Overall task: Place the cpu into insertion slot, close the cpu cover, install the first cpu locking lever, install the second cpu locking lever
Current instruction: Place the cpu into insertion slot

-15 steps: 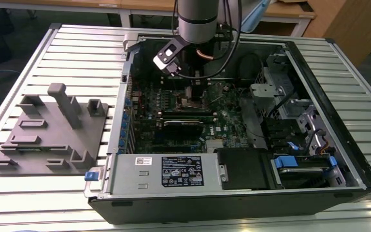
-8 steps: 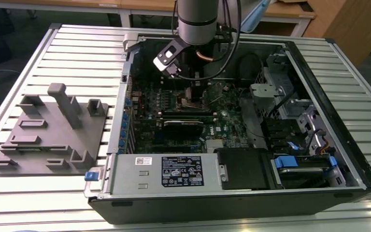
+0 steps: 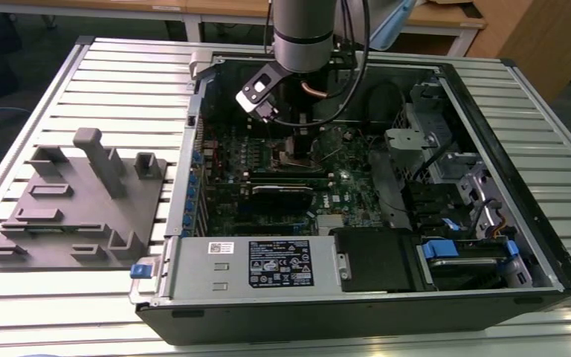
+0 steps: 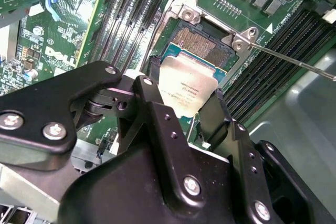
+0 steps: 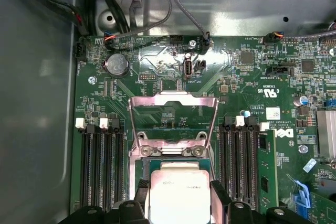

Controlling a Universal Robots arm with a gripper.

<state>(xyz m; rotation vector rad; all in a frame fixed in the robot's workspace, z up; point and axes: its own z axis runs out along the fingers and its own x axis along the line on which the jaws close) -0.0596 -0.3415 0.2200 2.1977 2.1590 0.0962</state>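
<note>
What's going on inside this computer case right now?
A robot arm is reaching into an open computer case. Its tool grips the cpu by two opposite edges and holds it over the insertion slot. Part of the slot's gold contact field is uncovered, so the chip is not squarely in place. The cpu cover stands raised, and a thin locking lever sticks out free.

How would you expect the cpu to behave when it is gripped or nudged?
The cpu is a thin, flat, metal-topped square, so probably stiff and light. Its smooth top and thin edges, flanked by the gripper, could let it slip. Being flat, it should not roll.
</note>
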